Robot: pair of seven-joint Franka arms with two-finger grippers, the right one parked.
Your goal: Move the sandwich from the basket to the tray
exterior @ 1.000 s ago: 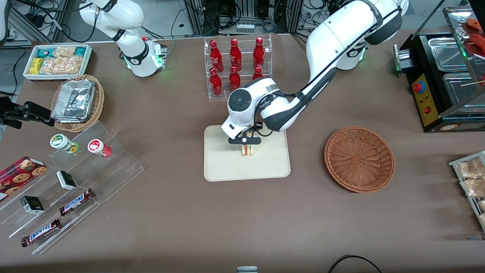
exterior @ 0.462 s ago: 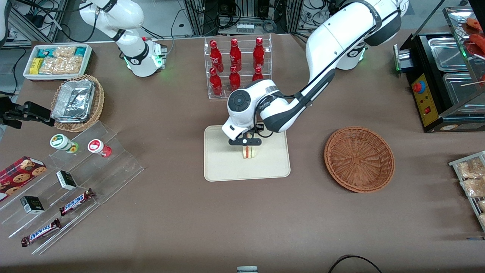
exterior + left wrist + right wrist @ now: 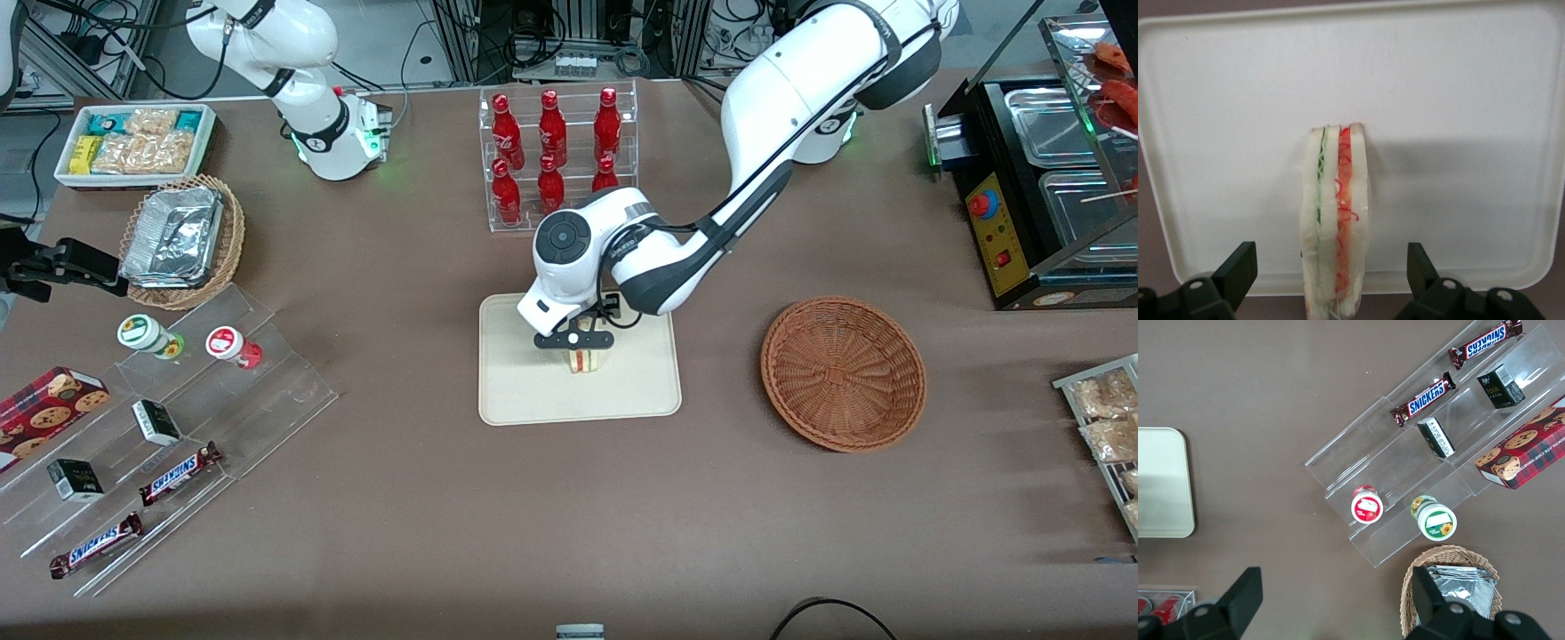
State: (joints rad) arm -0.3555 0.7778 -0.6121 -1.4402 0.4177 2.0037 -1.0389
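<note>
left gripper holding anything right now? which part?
Nothing. The left gripper is open above the cream rectangular tray; its jaws stand apart on either side of the triangular white-bread sandwich, which stands on edge on the tray, just released.

The working left arm [image 3: 782, 107] is built of glossy white rounded shells with dark grey bands at its joints. A round dark grey cap with a small ring mark closes the wrist joint [image 3: 563, 237], at about 12 o'clock from the gripper. A thin black cable runs along the forearm and loops under the wrist. A green light glows on the arm's base [image 3: 849, 124]. The gripper [image 3: 574, 341] is a black crossbar with a pale screw at its middle; its fingers [image 3: 1238, 270] are black, wedge-shaped, each with a silver screw.
</note>
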